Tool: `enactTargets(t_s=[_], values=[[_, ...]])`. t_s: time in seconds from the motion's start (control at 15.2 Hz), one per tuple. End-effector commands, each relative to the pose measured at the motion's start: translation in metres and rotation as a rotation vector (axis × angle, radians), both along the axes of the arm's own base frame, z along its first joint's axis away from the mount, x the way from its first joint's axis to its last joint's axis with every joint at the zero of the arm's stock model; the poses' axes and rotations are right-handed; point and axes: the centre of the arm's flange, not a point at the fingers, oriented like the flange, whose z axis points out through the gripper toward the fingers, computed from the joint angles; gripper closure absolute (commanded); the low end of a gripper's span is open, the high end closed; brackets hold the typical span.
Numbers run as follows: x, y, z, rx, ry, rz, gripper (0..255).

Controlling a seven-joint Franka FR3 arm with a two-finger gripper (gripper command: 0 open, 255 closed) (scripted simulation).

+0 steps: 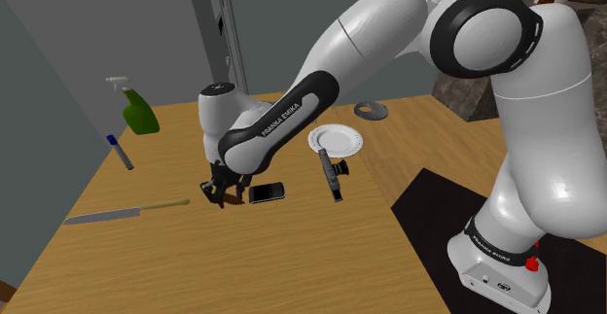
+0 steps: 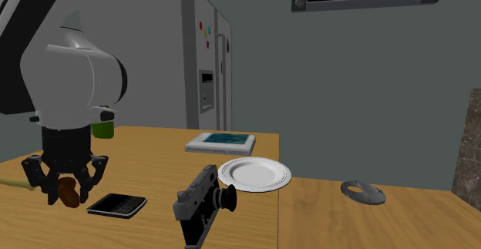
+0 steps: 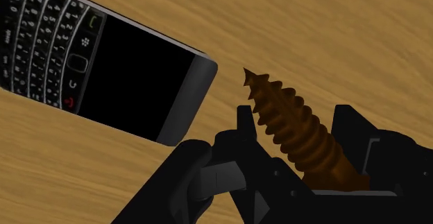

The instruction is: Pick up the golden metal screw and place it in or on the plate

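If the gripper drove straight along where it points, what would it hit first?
The gripper, shut on the brown screw, would probably meet bare wooden tabletop beside the black phone; the screw tip lands first. Height unclear.

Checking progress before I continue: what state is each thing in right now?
gripper: shut on the screw.
screw: clasped in the gripper, not yet placed.
plate: empty, flat on the table.
phone: face up, screen dark.
spray bottle: upright.
fridge: doors shut.
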Motion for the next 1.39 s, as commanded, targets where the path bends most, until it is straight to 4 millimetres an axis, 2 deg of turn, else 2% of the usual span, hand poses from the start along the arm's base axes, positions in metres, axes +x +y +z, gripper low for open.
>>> enactTargets(t_s=[0.0,0.79,1.32], values=[[0.000,-0.001,0.011,0.000,0.001,0.000,255],[0.000,-0.001,0.074,0.000,0.001,0.000,255],[-0.011,-0.106,0.071,0.000,0.001,0.000,255]])
